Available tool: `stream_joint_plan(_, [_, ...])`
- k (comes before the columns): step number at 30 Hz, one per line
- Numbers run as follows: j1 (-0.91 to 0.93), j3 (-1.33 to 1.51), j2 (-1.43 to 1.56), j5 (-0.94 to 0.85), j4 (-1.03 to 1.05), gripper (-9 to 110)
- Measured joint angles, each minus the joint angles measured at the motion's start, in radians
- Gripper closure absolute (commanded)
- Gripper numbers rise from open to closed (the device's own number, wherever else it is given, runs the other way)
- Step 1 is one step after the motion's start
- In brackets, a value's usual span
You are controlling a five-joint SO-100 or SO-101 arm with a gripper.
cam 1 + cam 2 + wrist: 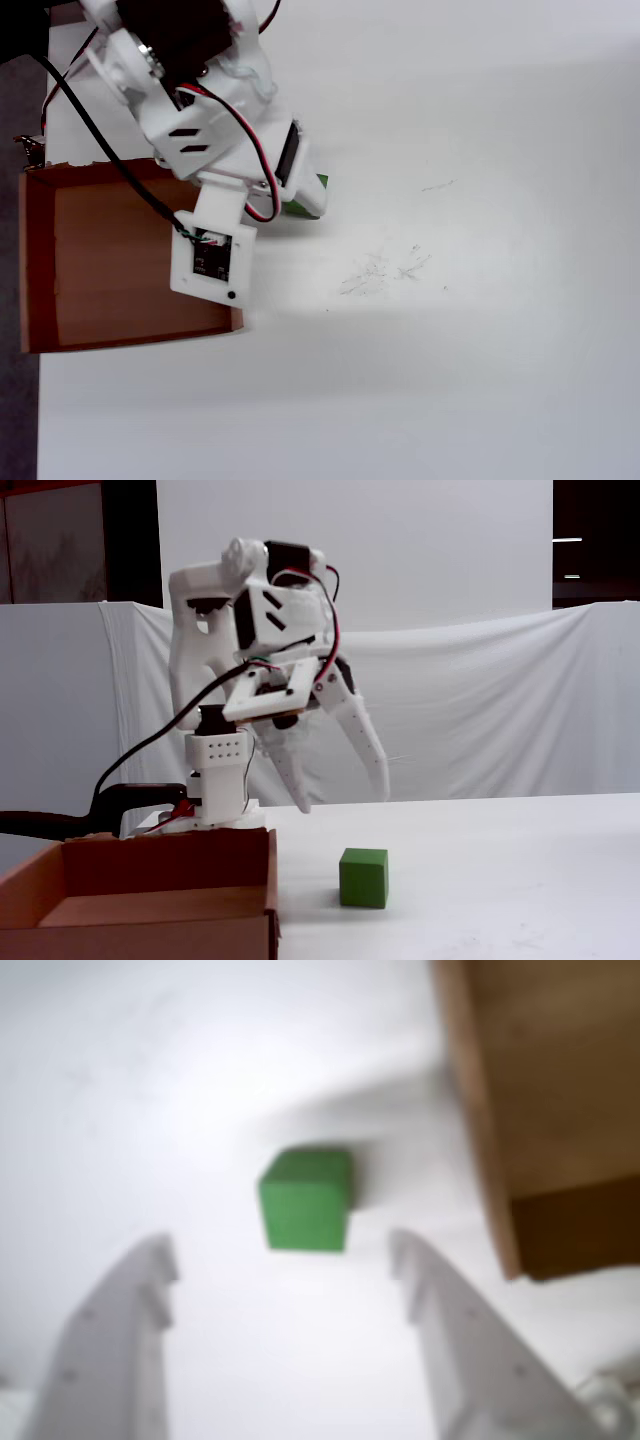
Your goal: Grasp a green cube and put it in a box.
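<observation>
One green cube [363,877] rests flat on the white counter [520,880], just beside the open-topped box [150,905] and apart from its near wall, so only a short carry should be needed once it is lifted. In the fixed view the box sits at lower left with its brown walls upright and its floor bare; nothing lies inside it that these views show. The hand [342,796] hangs above the cube, clear of it, with both white fingers spread wide and pointing downward, holding nothing. In the wrist view the two fingers [120,1330] enter from the bottom edge and frame the cube [305,1200] between them, slightly ahead of their tips, while a corner of the box [545,1110] fills the upper right. This spacing suggests an approach stage: the opening is wider than the cube, leaving room on either side for a descent. The arm is folded forward from its base, upper link raised and wrist pitched steeply down, so that the fingers reach toward the counter nearly from above. In the overhead view the arm's white body and its red and black wires cover most of the cube [318,193], of which only a green sliver shows beside the box [40,260]. Likely next need: lowering straight until the fingers straddle the cube, without clipping the box wall.
</observation>
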Motion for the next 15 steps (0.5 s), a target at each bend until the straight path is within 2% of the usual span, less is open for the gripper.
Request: stream_joint_plan(15, [-0.074,0.014,-0.138,0.002,-0.114,71])
